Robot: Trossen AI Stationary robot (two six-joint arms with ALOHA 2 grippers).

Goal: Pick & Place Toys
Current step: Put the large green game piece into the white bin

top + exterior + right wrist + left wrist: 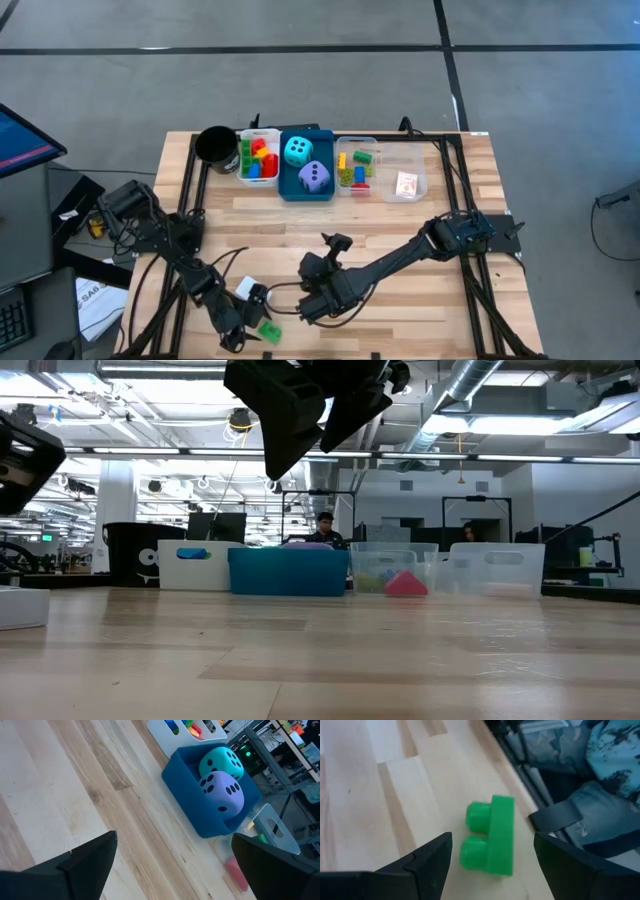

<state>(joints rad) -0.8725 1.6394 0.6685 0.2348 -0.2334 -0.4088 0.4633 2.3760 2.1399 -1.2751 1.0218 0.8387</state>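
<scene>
A green brick [490, 837] lies on its side on the table close to the near edge, its two studs pointing sideways; it also shows in the high view [270, 329]. My left gripper [248, 335] is open, with one finger on either side of the brick [493, 840] and a gap on both sides. My right gripper [305, 308] is open and empty [175, 850], held above the table's near middle. The cyan die [297, 151] and the purple die [314, 177] sit in the blue tray [307, 193].
Along the far side stand a black cup [215, 145], a white tray [243, 160] with bricks, the blue tray, a clear tray [357, 140] with bricks and a clear tray [405, 183] with a card. The table's frame rail [520, 765] runs beside the brick.
</scene>
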